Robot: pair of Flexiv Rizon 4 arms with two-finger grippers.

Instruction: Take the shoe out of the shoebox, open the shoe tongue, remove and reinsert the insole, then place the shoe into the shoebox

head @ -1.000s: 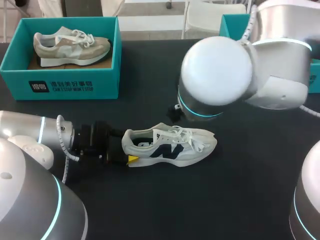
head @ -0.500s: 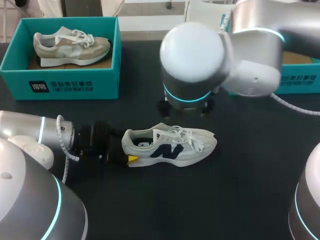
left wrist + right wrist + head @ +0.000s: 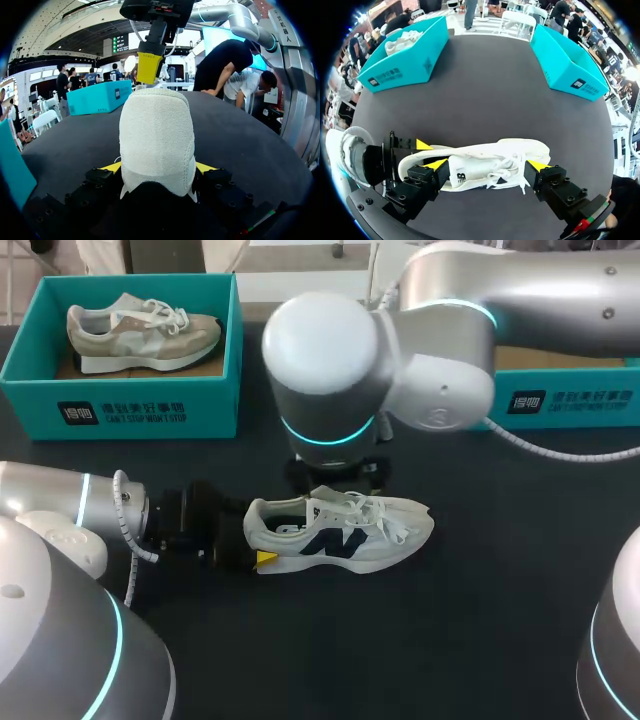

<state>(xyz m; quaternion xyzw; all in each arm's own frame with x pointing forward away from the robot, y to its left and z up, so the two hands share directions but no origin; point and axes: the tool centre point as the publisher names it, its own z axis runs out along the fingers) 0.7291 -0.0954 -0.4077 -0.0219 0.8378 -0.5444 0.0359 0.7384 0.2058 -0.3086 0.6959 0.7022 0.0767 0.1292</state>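
Your left jaws clamp the heel of the white sneaker (image 3: pixel 340 530) on the bench (image 3: pixel 480 640), toe pointing away from them, while your right jaws hang spread just above it, their gap running along its length.

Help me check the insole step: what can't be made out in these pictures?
- Insole: too dark and small inside the shoe in the head view; the heel blocks it in the left wrist view.
- Right pincer: in the head view, mostly hidden under the right arm.
- Right box: largely behind that arm.
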